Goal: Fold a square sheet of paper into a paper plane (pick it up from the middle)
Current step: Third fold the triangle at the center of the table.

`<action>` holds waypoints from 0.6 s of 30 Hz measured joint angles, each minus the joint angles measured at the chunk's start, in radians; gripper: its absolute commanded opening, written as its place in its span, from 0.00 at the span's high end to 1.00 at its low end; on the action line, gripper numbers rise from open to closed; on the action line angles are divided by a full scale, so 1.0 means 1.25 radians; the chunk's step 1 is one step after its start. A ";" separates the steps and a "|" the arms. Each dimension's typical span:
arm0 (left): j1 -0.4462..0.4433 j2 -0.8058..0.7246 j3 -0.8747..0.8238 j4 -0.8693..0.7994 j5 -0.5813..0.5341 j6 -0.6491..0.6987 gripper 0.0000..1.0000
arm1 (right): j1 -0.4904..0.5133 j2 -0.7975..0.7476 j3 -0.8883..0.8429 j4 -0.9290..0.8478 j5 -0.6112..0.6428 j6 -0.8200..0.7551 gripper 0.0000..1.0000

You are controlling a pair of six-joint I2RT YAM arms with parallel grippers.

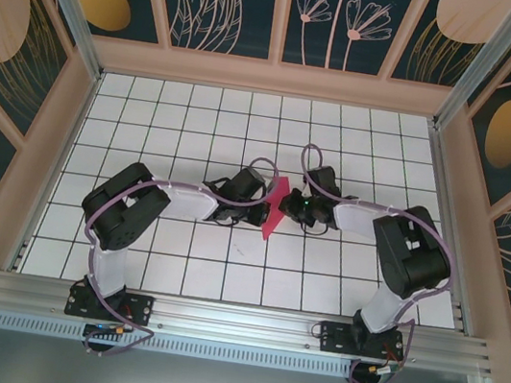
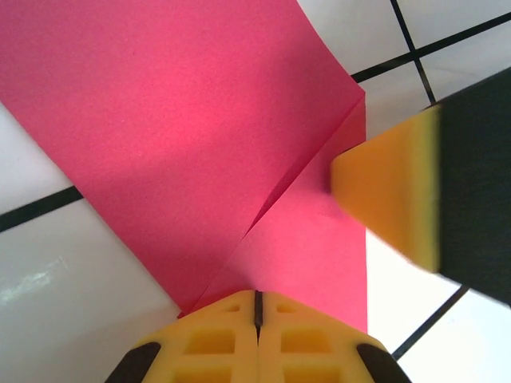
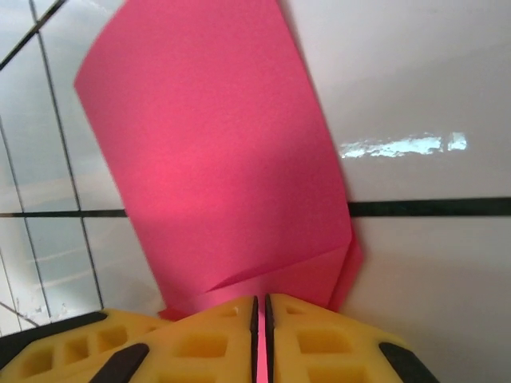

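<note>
The magenta-pink sheet of paper [image 1: 275, 209] is folded, with a diagonal flap, and lies on the middle of the tiled floor between both arms. My left gripper [image 1: 259, 210] comes at it from the left. In the left wrist view its fingertips [image 2: 258, 299] are pressed together on the paper [image 2: 184, 120] where the crease ends. My right gripper [image 1: 296, 205] is over the opposite side. In the right wrist view its jaws [image 3: 260, 302] are slightly open, with a pink strip of the paper [image 3: 223, 144] between them. A right finger [image 2: 391, 191] shows in the left wrist view beside the folded corner.
The white tiled floor [image 1: 247, 122] stretches around both grippers. Dark, beige-framed walls [image 1: 67, 123] enclose it on three sides. A metal rail [image 1: 235, 320] with the arm bases runs along the near edge.
</note>
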 measured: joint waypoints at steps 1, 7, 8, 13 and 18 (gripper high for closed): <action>0.000 -0.004 -0.011 0.012 0.007 -0.007 0.97 | -0.001 -0.017 0.000 -0.007 0.005 -0.004 0.83; -0.003 -0.027 -0.062 0.055 0.047 -0.046 0.97 | -0.016 -0.085 -0.002 0.003 -0.008 -0.012 0.87; -0.004 -0.028 -0.064 0.057 0.051 -0.052 0.97 | -0.018 -0.085 -0.006 0.012 -0.013 -0.011 0.87; -0.009 -0.031 -0.072 0.067 0.055 -0.067 0.97 | -0.018 -0.075 -0.043 0.029 -0.014 -0.003 0.88; -0.018 -0.042 -0.085 0.068 0.057 -0.070 0.97 | -0.018 -0.039 -0.082 0.036 -0.012 0.000 0.89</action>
